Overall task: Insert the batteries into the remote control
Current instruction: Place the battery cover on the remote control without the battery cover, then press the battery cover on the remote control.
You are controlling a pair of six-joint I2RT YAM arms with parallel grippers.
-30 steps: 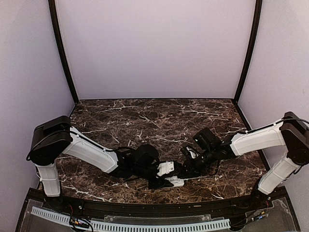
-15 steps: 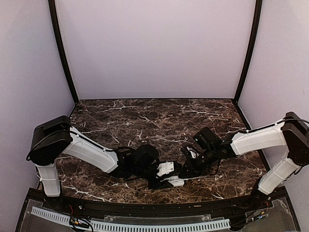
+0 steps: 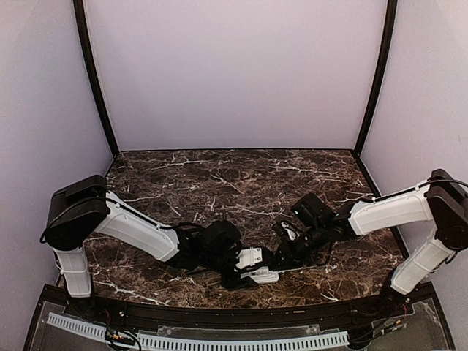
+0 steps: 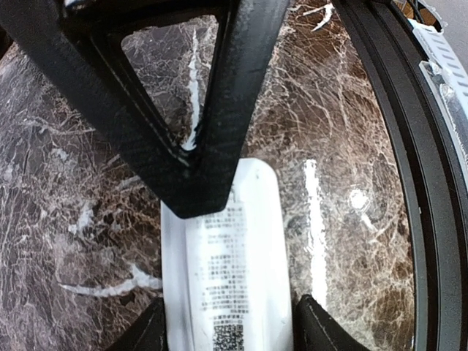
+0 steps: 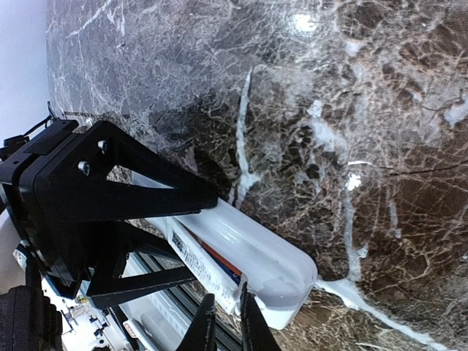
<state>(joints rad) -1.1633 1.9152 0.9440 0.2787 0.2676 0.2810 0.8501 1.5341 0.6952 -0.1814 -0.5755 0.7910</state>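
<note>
**White remote control [image 4: 234, 278] flanked by both grippers**

It lies label-side up on the marble table [image 5: 351, 110], close to the near edge. The left gripper [image 4: 230, 325] straddles its long sides, but whether it is clamped or loose cannot be told. The right gripper [image 5: 228, 322], fingers almost together, meets the rim, and any pinch is unclear. An orange-red streak [image 5: 221, 265] suggests one cell is being seated. The bluish cell is unseen, so the next move likely means steadying the body and finding it.
</note>
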